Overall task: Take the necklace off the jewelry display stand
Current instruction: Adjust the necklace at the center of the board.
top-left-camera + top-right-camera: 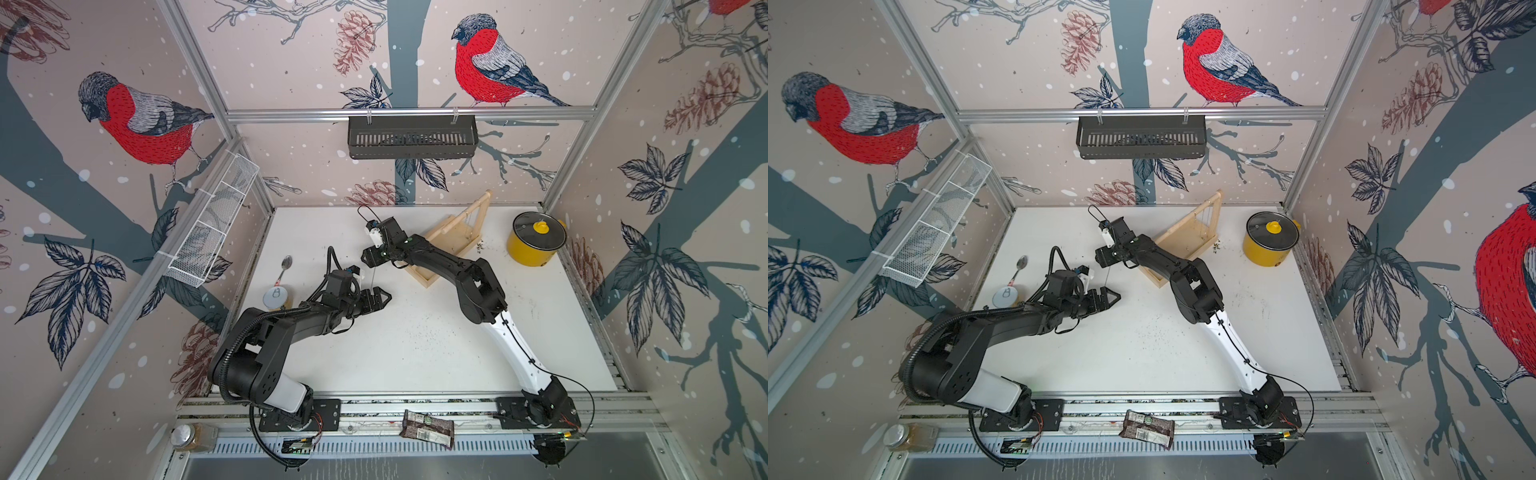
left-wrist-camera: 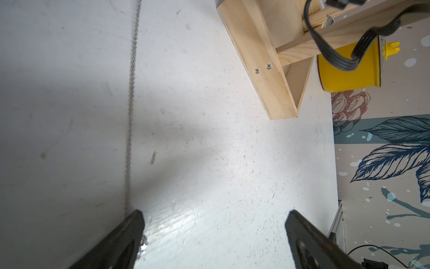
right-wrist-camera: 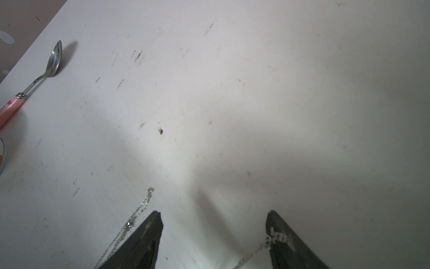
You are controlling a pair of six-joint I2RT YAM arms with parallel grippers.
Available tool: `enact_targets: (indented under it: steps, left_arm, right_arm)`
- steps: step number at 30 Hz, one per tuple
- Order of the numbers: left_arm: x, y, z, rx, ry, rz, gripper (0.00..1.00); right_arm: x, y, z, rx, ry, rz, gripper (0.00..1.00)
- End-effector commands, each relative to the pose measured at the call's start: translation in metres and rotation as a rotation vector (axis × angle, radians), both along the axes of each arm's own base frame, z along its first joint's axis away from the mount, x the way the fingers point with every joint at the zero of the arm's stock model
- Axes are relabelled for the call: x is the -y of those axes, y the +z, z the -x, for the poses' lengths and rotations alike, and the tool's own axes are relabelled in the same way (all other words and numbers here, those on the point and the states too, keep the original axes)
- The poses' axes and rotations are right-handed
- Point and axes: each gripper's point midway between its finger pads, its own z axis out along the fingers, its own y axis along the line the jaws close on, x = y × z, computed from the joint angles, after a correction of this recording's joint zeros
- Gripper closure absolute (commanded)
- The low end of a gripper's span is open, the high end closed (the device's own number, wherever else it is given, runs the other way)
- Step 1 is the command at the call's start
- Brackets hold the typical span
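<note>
necklace [image 2: 130, 104] off the stand [image 1: 446, 232], release seeming to be under way
right gripper [image 3: 214, 213] is standing with fingers apart, the necklace draping over both and hanging beside the stand down to the left gripper [image 2: 215, 212], which is gaping wide, gripping nothing. next it is needing lowering to slip free; pot [image 1: 536, 241] near the stand isn't obstructing.

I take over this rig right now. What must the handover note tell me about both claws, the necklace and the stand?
Left claw: open; the thin silver chain necklace brushes one side of it.
Right claw: open; the chain lies draped across it, not clamped.
Done: this chain appears off the pale wooden display stand with tray base and round crossbar.
Remaining: set it on the white table; a second chain seems to hang from the crossbar, check it.
</note>
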Motion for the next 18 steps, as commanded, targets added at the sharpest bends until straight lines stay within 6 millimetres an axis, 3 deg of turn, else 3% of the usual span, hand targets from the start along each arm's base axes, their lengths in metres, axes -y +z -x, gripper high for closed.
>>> enact_targets:
  steps: [1,8,18]
  left_arm:
    - [-0.0085,-0.0166,0.0118,-0.082,0.02,-0.04,0.04]
    - [-0.0095,-0.0184,0.0147,-0.092,0.022,-0.039,0.04]
    - [-0.0113,-0.017,0.0162,-0.09,0.024,-0.039,0.03]
  right_arm:
    - [0.0014,0.0088,0.002,0.004,0.024,0.002,0.25]
    - [0.0055,0.0075,-0.0003,0.006,0.027,0.027,0.24]
    - [0.0074,0.0082,-0.0023,0.012,0.032,0.05,0.16]
